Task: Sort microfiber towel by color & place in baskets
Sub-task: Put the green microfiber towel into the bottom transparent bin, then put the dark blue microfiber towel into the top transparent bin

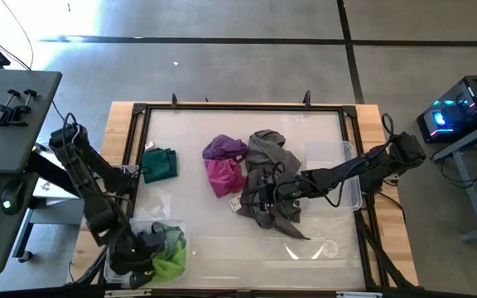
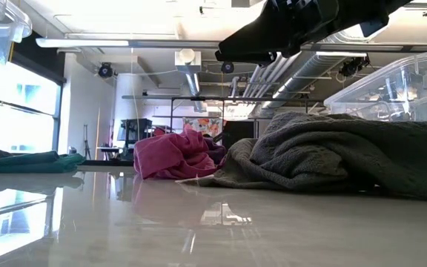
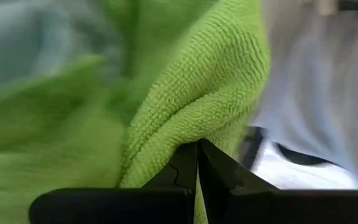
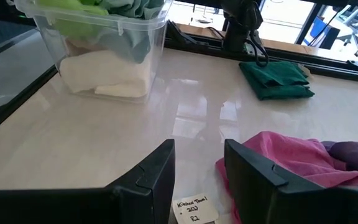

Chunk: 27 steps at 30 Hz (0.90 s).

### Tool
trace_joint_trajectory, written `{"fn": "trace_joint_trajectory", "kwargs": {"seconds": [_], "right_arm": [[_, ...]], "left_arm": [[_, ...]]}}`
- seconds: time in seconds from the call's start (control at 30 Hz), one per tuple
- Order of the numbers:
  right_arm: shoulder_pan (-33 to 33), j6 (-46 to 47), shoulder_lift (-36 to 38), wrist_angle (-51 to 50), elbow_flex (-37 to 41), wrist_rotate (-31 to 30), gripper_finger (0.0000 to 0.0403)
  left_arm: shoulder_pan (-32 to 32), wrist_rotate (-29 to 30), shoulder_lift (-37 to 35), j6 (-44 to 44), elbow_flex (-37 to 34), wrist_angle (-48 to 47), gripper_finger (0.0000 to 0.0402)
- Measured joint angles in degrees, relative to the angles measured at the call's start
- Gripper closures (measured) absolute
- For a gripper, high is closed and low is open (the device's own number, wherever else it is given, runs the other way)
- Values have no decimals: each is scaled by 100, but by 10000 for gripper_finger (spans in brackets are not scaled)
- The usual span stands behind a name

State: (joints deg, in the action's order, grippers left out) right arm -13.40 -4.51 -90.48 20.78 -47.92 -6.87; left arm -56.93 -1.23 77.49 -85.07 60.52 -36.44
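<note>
The lime green towel [image 1: 171, 261] lies in the small transparent bin [image 1: 176, 225] at the table's near left corner, on top of pale blue and white cloths [image 4: 107, 71]. My left gripper [image 3: 197, 149] is down in that bin, shut on the lime green towel [image 3: 185, 93]. My right gripper [image 4: 197, 168] is open and hovers over the left edge of the grey towel [image 1: 272, 178], next to the magenta towel [image 4: 291, 162]. The purple towel [image 1: 224, 147] lies against the magenta towel [image 1: 224, 175]. A folded dark green towel [image 1: 160, 164] lies flat farther left. My left gripper pinches a bulging fold of the lime green towel [image 3: 194, 127] between its two fingertips [image 3: 182, 168]. It comes from above, down into the small bin. The rest of the towel lies slack in the bin in front of the fingers.
A wide transparent bin [image 1: 344, 170] stands at the table's right side, under my right arm. Bright reflections lie near the near edge. A white paper label [image 4: 194, 210] lies below my right gripper. A dark frame [image 1: 238, 108] borders the table.
</note>
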Motion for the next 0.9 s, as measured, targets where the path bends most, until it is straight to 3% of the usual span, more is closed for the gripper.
{"fn": "trace_joint_trajectory", "kwargs": {"seconds": [0.2,0.37,0.5,0.67,0.77,0.83,0.9], "right_arm": [[1,109,0,-8,0,0,269],[1,111,0,-24,0,0,269],[1,110,0,-26,0,-1,269],[1,109,0,-26,0,0,269],[1,109,0,-30,0,-1,269],[1,122,0,-29,0,0,269],[1,153,0,-31,0,-1,269]], "left_arm": [[110,73,-9,-38,-11,-1135,397],[183,-317,-77,91,144,-1139,397],[184,54,-312,311,626,-1220,397],[184,1732,-763,1437,1146,-1457,397],[243,3701,-1035,2742,1150,-1757,397],[356,4820,-1203,3024,1058,-2055,397],[723,5052,-1382,2891,965,-2570,397]]}}
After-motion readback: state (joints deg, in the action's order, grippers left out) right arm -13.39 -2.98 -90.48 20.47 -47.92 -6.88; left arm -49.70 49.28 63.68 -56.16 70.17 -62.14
